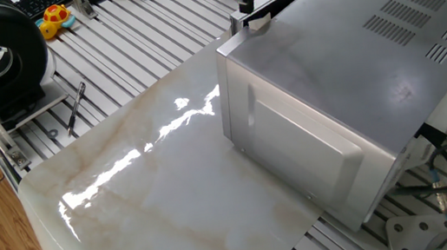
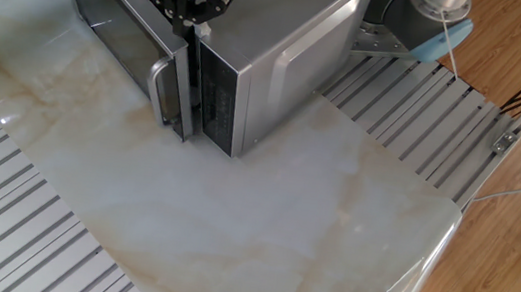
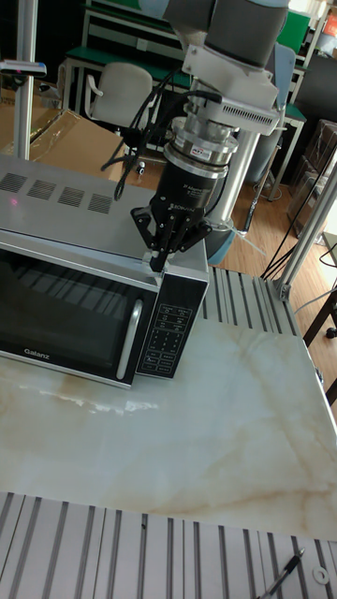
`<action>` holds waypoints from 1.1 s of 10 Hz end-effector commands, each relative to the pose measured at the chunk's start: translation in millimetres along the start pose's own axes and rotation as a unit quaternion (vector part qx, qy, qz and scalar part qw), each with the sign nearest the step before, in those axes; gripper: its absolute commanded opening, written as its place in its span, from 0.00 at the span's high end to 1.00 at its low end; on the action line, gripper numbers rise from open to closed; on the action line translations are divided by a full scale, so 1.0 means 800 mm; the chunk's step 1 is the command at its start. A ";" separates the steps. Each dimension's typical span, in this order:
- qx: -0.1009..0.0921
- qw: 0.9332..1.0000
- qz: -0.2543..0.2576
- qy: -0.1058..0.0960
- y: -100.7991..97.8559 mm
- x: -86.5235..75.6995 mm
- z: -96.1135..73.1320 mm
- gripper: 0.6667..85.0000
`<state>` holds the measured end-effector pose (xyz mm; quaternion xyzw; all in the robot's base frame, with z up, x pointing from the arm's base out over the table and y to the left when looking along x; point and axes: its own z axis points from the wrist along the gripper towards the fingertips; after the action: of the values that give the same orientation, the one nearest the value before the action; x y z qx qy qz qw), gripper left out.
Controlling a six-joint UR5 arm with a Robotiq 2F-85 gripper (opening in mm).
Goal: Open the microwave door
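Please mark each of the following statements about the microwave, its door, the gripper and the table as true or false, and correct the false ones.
1. The gripper is at the top front edge of the microwave, above the gap beside the door. True.
2. The microwave door hangs fully open. False: it is at most slightly ajar.
3. The door's handle is a vertical bar next to the keypad. True.
4. The microwave stands on a wooden table. False: it stands on a pale marble-patterned top.
5. A yellow toy lies inside the microwave. False: it lies on the slatted surface, away from it.
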<state>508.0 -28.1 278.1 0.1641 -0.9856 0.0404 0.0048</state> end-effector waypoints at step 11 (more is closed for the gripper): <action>-0.007 0.999 -0.035 -0.004 -0.026 0.037 0.026 0.99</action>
<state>487.4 -59.8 262.3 0.1924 -0.9805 0.0401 0.0048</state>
